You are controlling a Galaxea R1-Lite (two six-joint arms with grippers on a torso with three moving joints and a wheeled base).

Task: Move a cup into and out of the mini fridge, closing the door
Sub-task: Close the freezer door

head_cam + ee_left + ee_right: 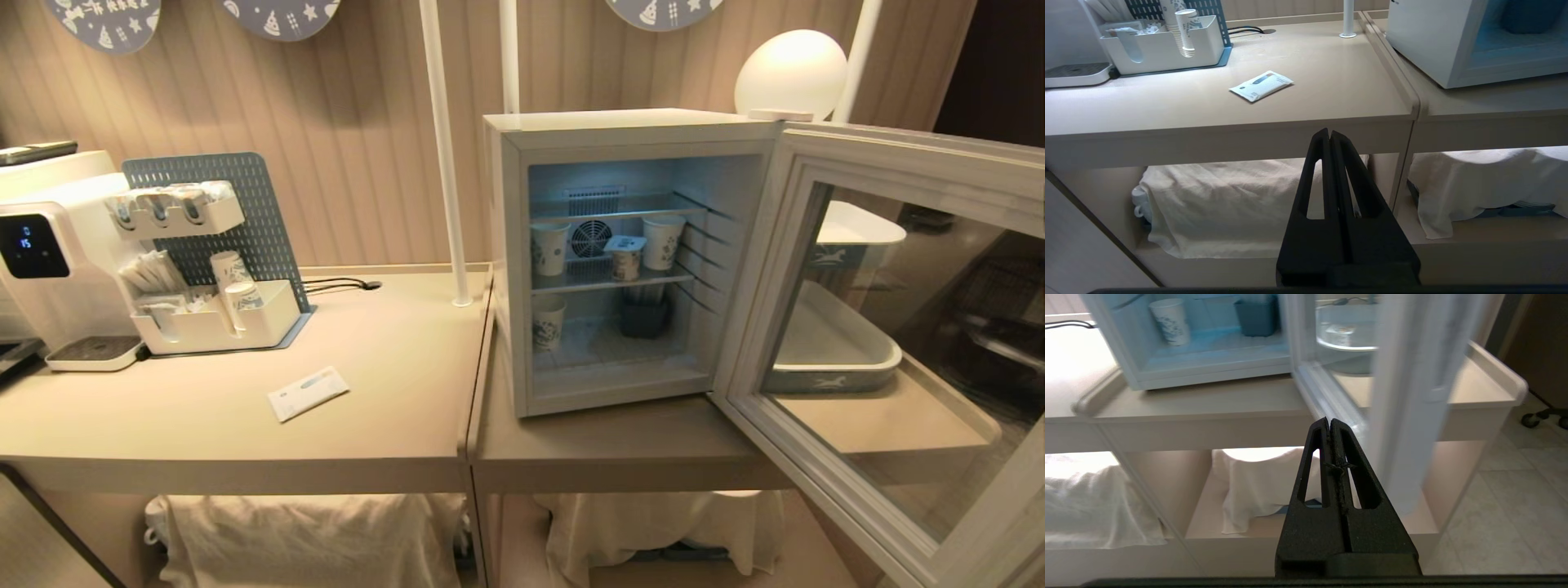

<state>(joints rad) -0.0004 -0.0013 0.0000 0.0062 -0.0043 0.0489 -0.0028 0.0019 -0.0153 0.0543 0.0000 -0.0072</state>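
Note:
The mini fridge (pixel 522 269) stands on the right-hand table with its inside lit. Its door (pixel 898 167) is swung wide open to the right. The cup (pixel 626 257), squat with a foil lid, sits on the middle wire shelf between two taller paper cups (pixel 549 247). Neither arm shows in the head view. My left gripper (pixel 1329 132) is shut and empty, low in front of the table's front edge. My right gripper (pixel 1329 421) is also shut and empty, below the table edge beside the open door (pixel 1404 396) and the fridge (pixel 1208 371).
A third paper cup (pixel 548 322) and a dark bin (pixel 645 314) sit on the fridge floor. A white packet (pixel 308 393) lies on the left table, near an organiser (pixel 212 322) and a water dispenser (pixel 49 261). White trays (pixel 833 347) sit behind the door; cloth-covered bundles (pixel 302 539) lie below.

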